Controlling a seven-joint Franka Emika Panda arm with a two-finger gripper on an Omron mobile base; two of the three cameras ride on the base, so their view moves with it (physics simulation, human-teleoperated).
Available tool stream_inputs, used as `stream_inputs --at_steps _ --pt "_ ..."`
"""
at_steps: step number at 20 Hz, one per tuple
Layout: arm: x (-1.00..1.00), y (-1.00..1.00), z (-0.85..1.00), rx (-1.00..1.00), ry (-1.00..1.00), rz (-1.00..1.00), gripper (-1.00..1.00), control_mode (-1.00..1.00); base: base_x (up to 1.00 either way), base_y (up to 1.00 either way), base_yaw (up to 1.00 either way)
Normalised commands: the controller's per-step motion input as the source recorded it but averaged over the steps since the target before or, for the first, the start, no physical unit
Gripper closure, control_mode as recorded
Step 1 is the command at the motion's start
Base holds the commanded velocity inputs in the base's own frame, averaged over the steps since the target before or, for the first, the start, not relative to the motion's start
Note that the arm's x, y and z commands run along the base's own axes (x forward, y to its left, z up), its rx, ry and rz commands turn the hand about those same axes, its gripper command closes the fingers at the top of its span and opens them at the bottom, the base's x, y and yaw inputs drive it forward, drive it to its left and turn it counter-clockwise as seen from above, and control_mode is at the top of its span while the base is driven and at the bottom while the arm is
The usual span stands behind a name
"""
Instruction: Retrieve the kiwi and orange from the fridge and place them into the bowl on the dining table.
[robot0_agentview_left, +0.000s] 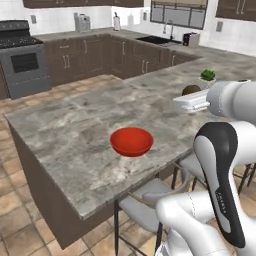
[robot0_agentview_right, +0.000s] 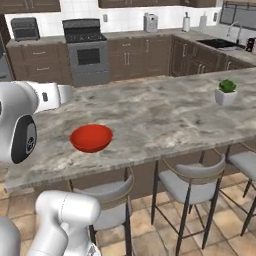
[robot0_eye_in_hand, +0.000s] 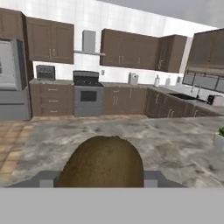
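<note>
Kiwi (robot0_eye_in_hand: 101, 162) in gripper (robot0_eye_in_hand: 100, 178), potted plant (robot0_agentview_right: 226, 92) beyond bowl (robot0_agentview_right: 91, 138).

The dining table (robot0_agentview_left: 75, 130) is seen from behind the arm on its left in the left base view, looking forward and down across the stone top toward a stove (robot0_agentview_left: 22, 62) and wall cabinets. The same table is seen from the arm's right in the right base view, also angled downward (the red bowl (robot0_agentview_left: 131, 141) is shared by both). In the hand view, a level look over the tabletop toward the far wall is given, with a brown kiwi (robot0_eye_in_hand: 101, 164) very close at the bottom.
</note>
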Motion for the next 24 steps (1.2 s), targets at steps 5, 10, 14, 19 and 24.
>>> stream_inputs --at_steps 5,10,14,19,24 --pt "0.00 0.00 0.00 0.00 0.00 0.00 1.00 1.00 0.81 -0.08 0.42" --pt "0.00 0.00 0.00 0.00 0.00 0.00 1.00 1.00 0.81 -0.12 0.42" --pt "0.00 0.00 0.00 0.00 0.00 0.00 1.00 1.00 0.84 -0.17 0.44" --pt "0.00 0.00 0.00 0.00 0.00 0.00 1.00 1.00 0.83 -0.15 0.44" --pt "0.00 0.00 0.00 0.00 0.00 0.00 1.00 1.00 0.74 -0.09 0.41"
